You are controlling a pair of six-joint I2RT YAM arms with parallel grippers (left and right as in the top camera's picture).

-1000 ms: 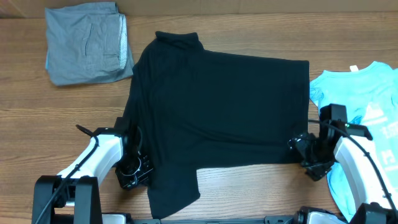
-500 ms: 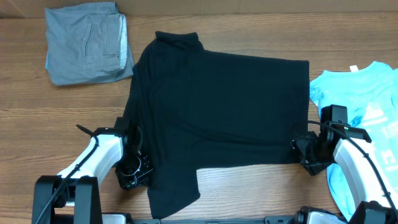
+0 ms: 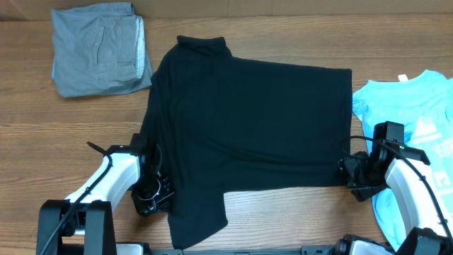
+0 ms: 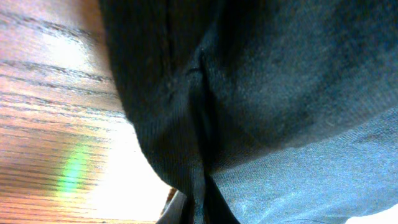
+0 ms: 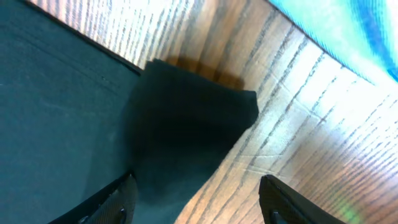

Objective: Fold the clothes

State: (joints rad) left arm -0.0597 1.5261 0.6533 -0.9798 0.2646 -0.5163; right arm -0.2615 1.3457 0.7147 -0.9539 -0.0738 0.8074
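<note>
The black T-shirt [image 3: 248, 120] lies spread across the middle of the table, collar at the left side. My left gripper [image 3: 152, 190] is at its near-left edge, shut on a pinched fold of the black cloth [image 4: 261, 93]; the fold runs down into the gripper [image 4: 193, 214]. My right gripper [image 3: 352, 177] is at the shirt's near-right corner. In the right wrist view its fingers [image 5: 118, 202] stand apart, the gripper [image 5: 196, 186] open, with the black corner [image 5: 186, 124] lying loosely between them on the wood.
A folded grey garment [image 3: 99, 48] sits at the far left. A light-blue printed T-shirt [image 3: 417, 127] lies at the right edge, close beside my right arm, and shows as a strip [image 5: 348, 31] in the right wrist view. Wooden table [image 3: 64, 134] lies around them.
My right gripper has drawn slightly rightward, still at the shirt's corner. The left gripper and the shirt have not moved.
</note>
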